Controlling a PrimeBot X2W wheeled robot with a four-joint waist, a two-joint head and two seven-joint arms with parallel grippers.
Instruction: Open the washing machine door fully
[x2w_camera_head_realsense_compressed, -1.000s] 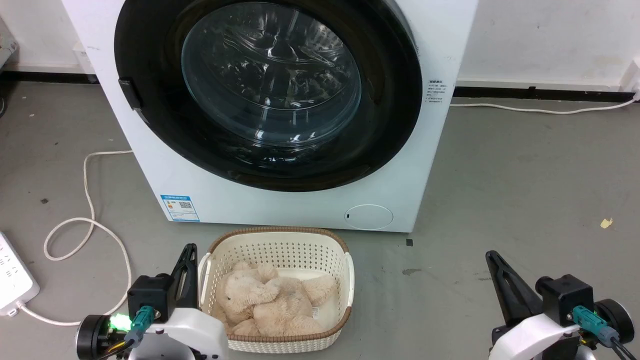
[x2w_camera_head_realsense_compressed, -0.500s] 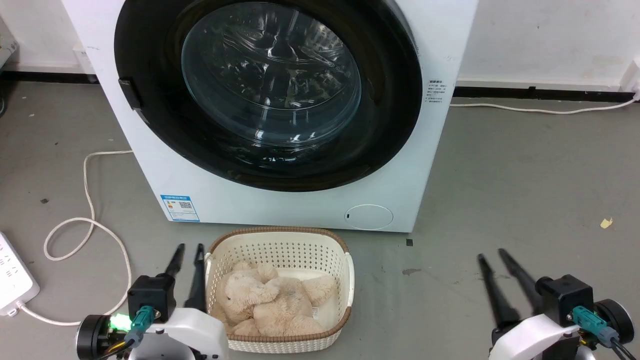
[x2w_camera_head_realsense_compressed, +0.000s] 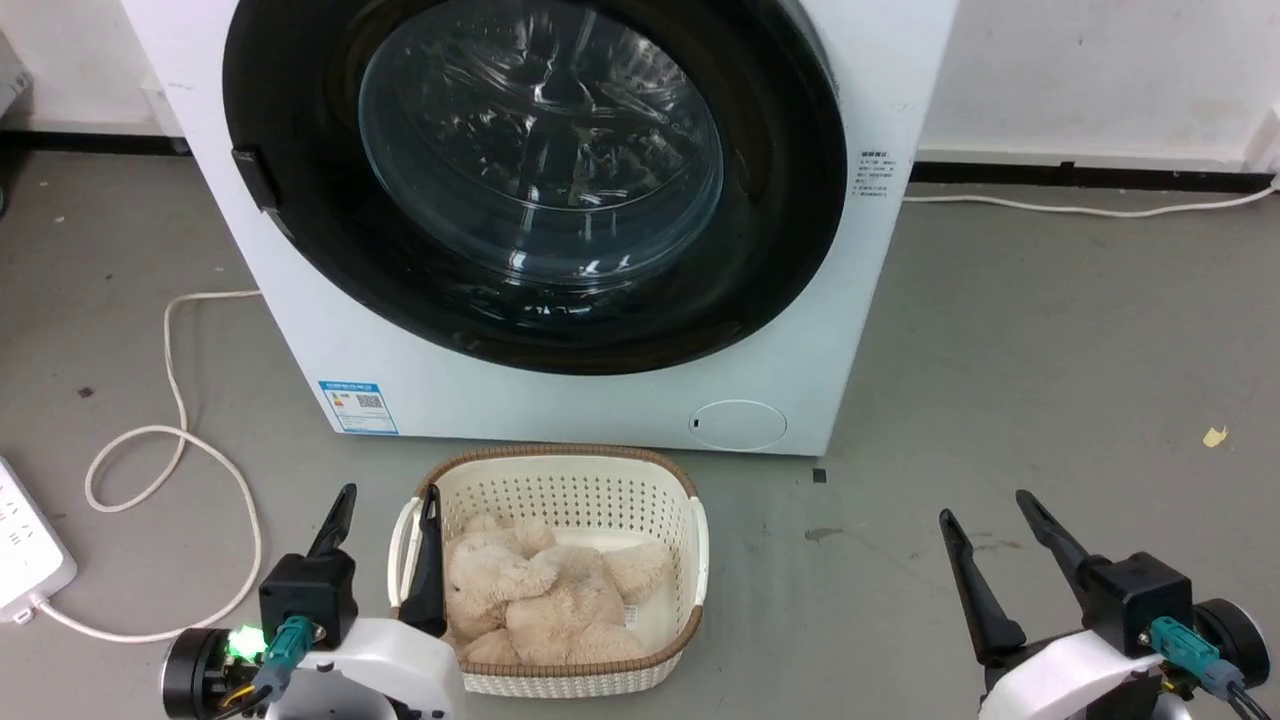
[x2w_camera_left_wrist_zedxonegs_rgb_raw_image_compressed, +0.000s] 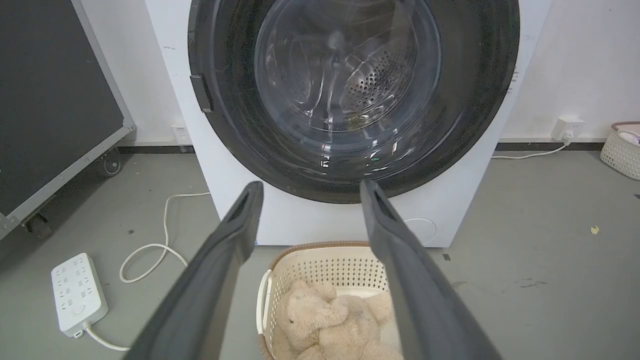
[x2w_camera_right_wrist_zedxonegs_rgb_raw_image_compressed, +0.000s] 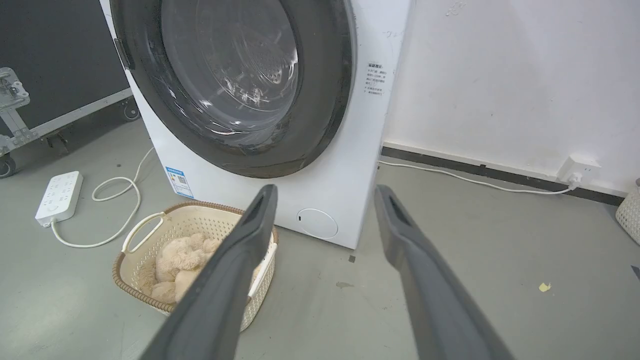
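Two grippers hang low in front of the washer (x2w_camera_head_realsense_compressed: 560, 405), each with its fingers spread apart and holding nothing; we read this as a ready pose, since neither touches anything. Left gripper (x2w_camera_head_realsense_compressed: 389, 492) sits before the washer's lower left corner, one finger crossing in front of the left handle of a basket (x2w_camera_head_realsense_compressed: 560, 455); right gripper (x2w_camera_head_realsense_compressed: 985, 506) sits out past the washer's right side, well apart from it. Door (x2w_camera_head_realsense_compressed: 540, 180) is shut, flush against the washer's front and covering most of it; through its glass bowl we see the steel drum. A small black tab (x2w_camera_head_realsense_compressed: 250, 175) juts from the door's left edge; we judge this to be the handle, so the door likely swings on a hinge at the right, and the left gripper is the nearer one to reach it. The basket stands just in front of the washer's base, below the door, holding a beige plush toy (x2w_camera_head_realsense_compressed: 540, 600); we judge it low enough for the door to pass over, though we cannot be sure; opening has not begun.
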